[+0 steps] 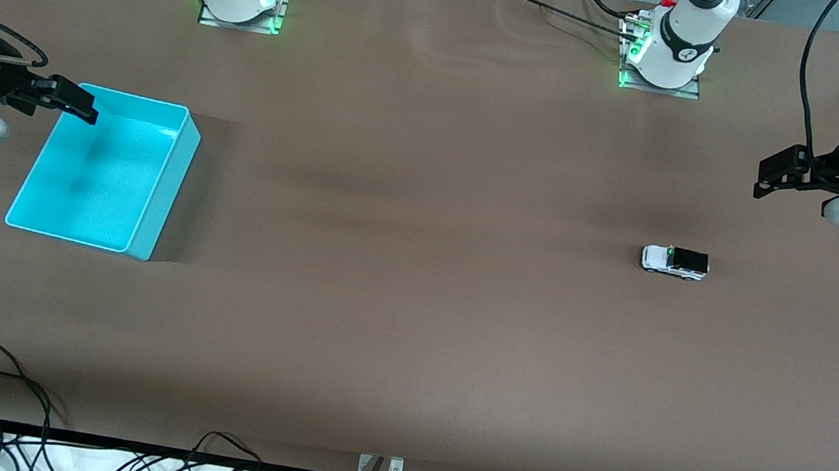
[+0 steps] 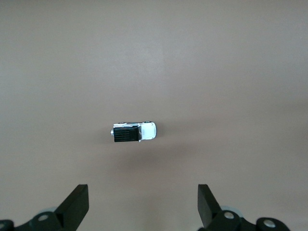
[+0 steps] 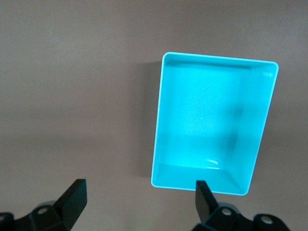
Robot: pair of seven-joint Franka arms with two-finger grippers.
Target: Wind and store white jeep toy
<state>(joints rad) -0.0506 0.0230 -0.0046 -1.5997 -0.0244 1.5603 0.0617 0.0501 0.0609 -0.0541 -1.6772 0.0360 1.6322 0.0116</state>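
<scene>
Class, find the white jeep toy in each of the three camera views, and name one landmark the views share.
Front view: white jeep toy on the brown table, toward the left arm's end.
Left wrist view: jeep mid-picture, above the open left gripper.
Right wrist view: not in it.
Shared landmark: the brown table.

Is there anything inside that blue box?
Nothing shows inside the turquoise bin: both the front and right wrist views show only its bare floor. The white jeep toy sits on the table near the left arm's end. Nothing covers the bin's inside.
</scene>
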